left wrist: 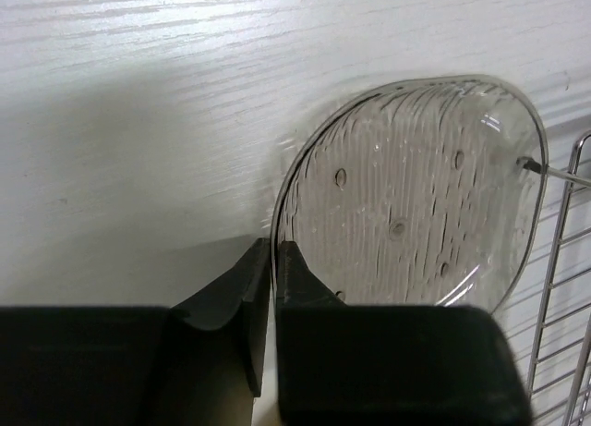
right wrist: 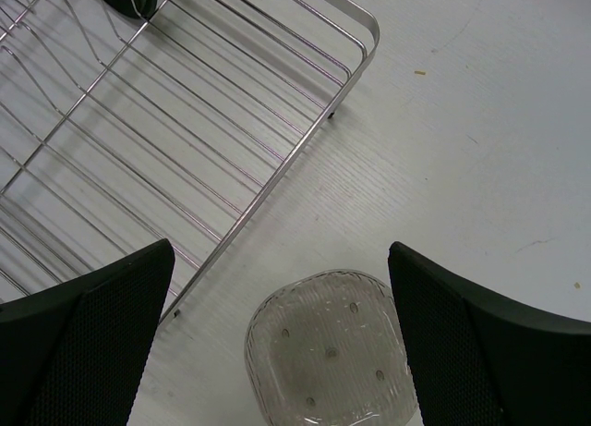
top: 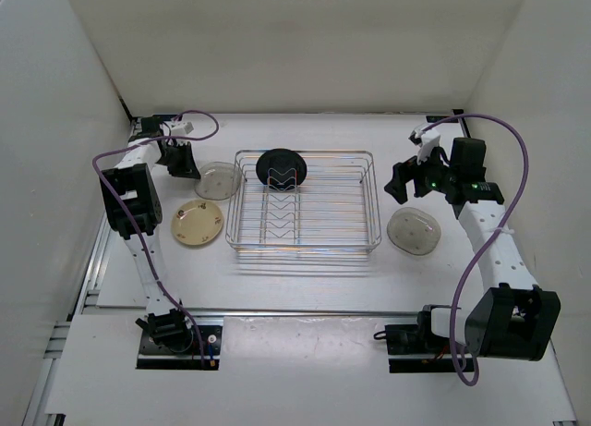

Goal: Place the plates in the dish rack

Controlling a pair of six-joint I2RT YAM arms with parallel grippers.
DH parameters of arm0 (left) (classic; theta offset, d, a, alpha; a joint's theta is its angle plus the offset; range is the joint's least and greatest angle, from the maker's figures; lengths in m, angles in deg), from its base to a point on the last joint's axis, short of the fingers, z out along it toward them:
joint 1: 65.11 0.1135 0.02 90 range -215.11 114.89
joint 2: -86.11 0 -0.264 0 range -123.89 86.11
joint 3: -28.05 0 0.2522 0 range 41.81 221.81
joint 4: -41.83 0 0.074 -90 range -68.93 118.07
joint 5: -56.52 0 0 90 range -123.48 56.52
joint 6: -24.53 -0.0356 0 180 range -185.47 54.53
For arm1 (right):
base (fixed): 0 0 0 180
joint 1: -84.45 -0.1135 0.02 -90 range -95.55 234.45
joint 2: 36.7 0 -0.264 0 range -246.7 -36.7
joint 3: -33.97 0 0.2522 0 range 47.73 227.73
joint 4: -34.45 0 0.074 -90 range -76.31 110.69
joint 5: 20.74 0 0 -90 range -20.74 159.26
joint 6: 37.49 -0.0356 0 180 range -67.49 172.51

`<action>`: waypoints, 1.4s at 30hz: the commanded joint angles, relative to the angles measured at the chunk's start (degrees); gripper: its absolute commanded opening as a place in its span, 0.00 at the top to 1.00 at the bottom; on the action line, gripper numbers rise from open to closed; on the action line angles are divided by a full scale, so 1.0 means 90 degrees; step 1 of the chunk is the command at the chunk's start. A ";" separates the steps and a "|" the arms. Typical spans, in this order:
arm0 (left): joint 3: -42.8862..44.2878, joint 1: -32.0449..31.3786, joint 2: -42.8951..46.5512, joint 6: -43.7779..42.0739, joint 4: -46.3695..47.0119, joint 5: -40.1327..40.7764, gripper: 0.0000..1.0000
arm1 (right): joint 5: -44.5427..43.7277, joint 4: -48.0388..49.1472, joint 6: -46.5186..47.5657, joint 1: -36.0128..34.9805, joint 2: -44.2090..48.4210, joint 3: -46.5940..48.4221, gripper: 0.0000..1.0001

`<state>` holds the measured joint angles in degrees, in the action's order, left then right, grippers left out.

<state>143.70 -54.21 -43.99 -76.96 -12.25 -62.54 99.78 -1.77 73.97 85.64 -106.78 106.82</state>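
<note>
Jaws of the left gripper (left wrist: 274, 250) pinch the rim of the clear plate (left wrist: 416, 195) beside the dish rack (top: 373, 200); the right gripper (right wrist: 280, 250) hangs wide open above 1 greyish plate (right wrist: 328, 347).

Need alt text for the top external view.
A black plate stands in a wire dish rack. A translucent plate, at the left end effector, and a cream plate lie left of it; a pale plate lies right, near the right end effector.
</note>
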 commanded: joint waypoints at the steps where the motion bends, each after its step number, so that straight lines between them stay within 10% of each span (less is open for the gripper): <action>1: 0.0007 0.0010 -0.0066 0.0007 -0.0003 0.0114 0.86 | 0.0163 0.0171 0.0028 0.0063 0.0208 -0.0052 0.00; 30: 0.1550 0.0332 0.1389 0.0436 -0.0003 0.0884 0.90 | 0.0456 0.0171 0.0087 0.0180 0.0268 -0.0286 0.00; 42: 0.1902 -0.1082 0.3429 -0.1366 -0.0003 0.2572 0.90 | 0.0515 0.0171 0.0204 0.0180 0.0268 -0.0462 0.00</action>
<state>158.23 -60.18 -20.28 -81.57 -12.88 -45.30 102.91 -1.71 75.06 87.06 -105.62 102.97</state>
